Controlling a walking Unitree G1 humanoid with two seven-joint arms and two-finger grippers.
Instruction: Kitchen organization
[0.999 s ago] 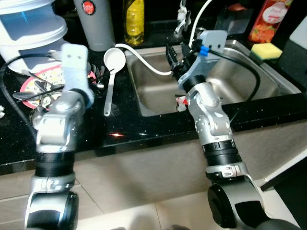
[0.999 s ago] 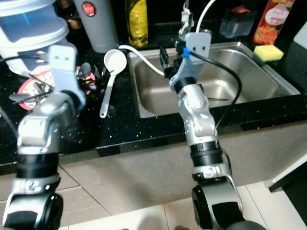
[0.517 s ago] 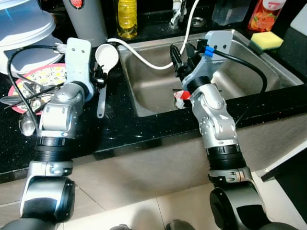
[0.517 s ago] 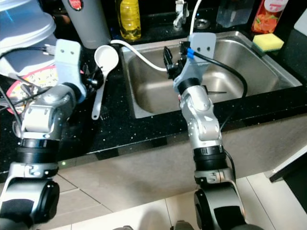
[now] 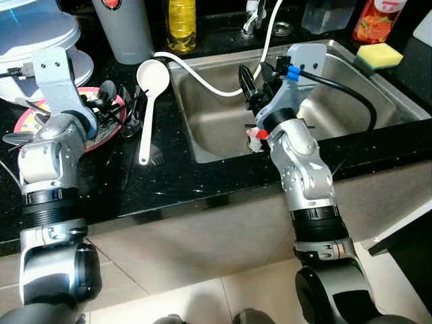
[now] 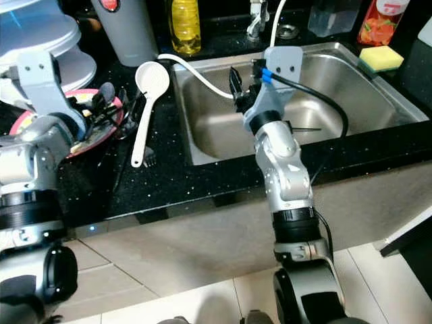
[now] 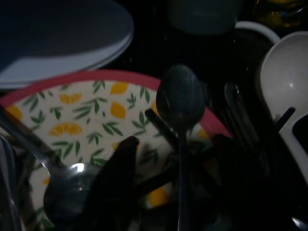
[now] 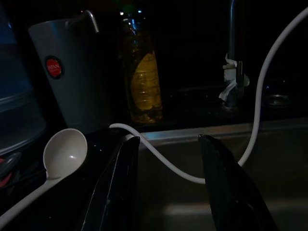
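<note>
- Left gripper (image 7: 175, 159): over the lemon-patterned plate (image 5: 40, 116) on the black counter (image 5: 175, 182); fingers spread around a dark spoon (image 7: 180, 103), whose handle runs between them. Whether the pads touch it cannot be told.
- Right gripper (image 8: 168, 159): above the near left part of the steel sink (image 5: 324, 115); fingers spread, holding nothing.
- Cutlery pile (image 5: 125, 108): spoons and dark utensils heaped on and beside the plate, unsorted.
- White ladle (image 5: 150, 88): lying on the counter between the plate and the sink, bowl towards the back wall, untouched.
- White hose (image 5: 202, 84): trails from the counter's back edge into the sink.
- Back of counter: grey jug (image 5: 125, 30), yellow oil bottle (image 5: 181, 23), stacked white containers (image 5: 34, 34), yellow sponge (image 5: 379, 55) at the sink's far corner.
- Progress, as judged: early. Nothing appears put away; the cutlery, ladle and plate all remain to be sorted. The step in hand looks like picking the dark spoon off the plate.
</note>
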